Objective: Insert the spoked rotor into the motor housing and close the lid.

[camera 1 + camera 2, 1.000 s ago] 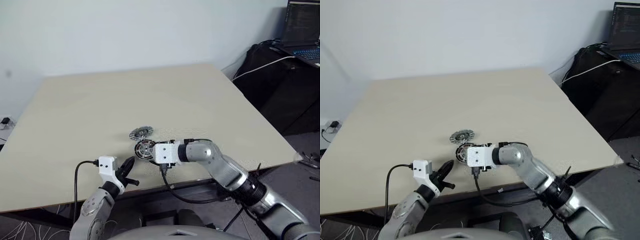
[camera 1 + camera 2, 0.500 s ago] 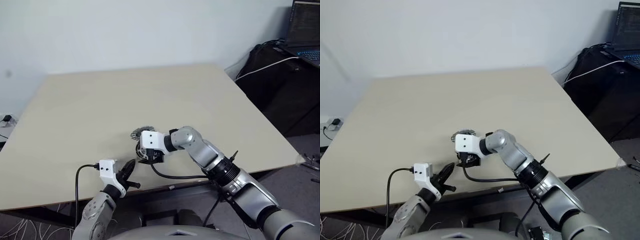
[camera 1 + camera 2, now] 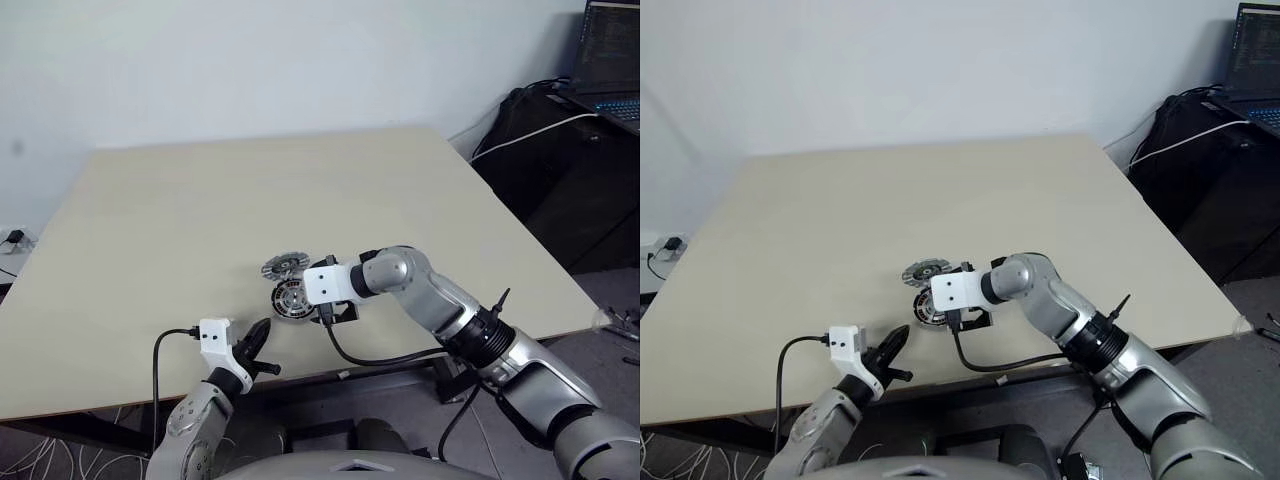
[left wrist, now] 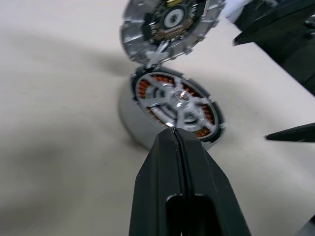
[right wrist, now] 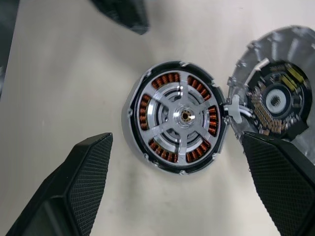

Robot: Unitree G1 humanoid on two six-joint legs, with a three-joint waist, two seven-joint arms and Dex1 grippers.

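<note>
The motor housing (image 5: 145,110) lies flat on the table near its front edge, copper windings ringed by a dark rim. The spoked rotor (image 5: 186,116) sits inside it, silver spokes over the windings. The lid (image 5: 278,101) lies open beside the housing, touching its rim on the far side (image 3: 284,265). My right gripper (image 5: 178,142) hovers over the housing with both fingers spread wide, holding nothing. My left gripper (image 4: 176,142) is shut and empty, its tip just short of the housing's near side.
The pale table (image 3: 200,190) stretches far back and to both sides. A black cable (image 3: 370,355) from my right wrist loops over the front edge. Dark bags (image 3: 560,150) and a laptop (image 3: 610,60) stand beyond the table's right side.
My right gripper has opened wide and shifted a little sideways over the housing. The left gripper has stayed put and shut.
</note>
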